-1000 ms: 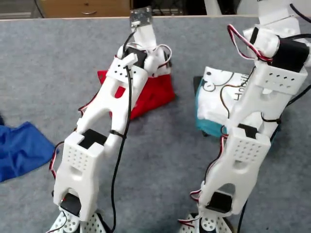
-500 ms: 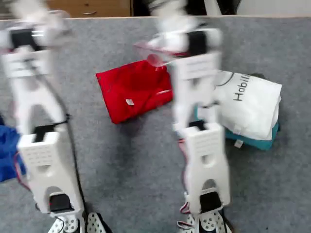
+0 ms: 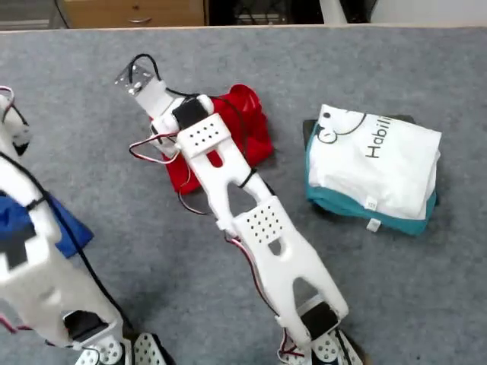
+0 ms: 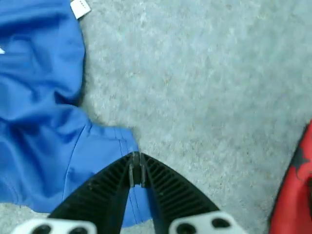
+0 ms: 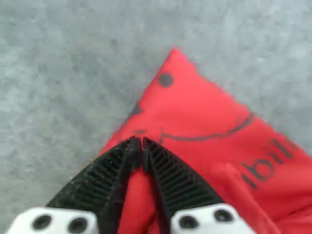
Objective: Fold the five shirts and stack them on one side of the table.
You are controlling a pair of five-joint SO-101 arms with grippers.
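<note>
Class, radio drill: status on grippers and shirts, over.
Left gripper shut at edge of blue shirt. Right gripper shut at corner of red shirt. Folded stack, white on top, lies apart. Nothing in the way.

The grey table point(image 3: 380, 289) carries a red shirt point(image 3: 255, 135), a blue shirt point(image 4: 44, 107) and a folded stack of shirts point(image 3: 373, 163)

I log red shirt point(image 3: 247, 125) mid-table, roughly folded, far edge bunched up, dark printed face and lettering on top. Blue shirt point(image 4: 39, 97) at left table edge, unfolded, crumpled, white tag showing. White shirt point(image 3: 380, 160) folded flat, lying on folded teal shirt point(image 3: 335, 199), right side, apart from red.
</note>
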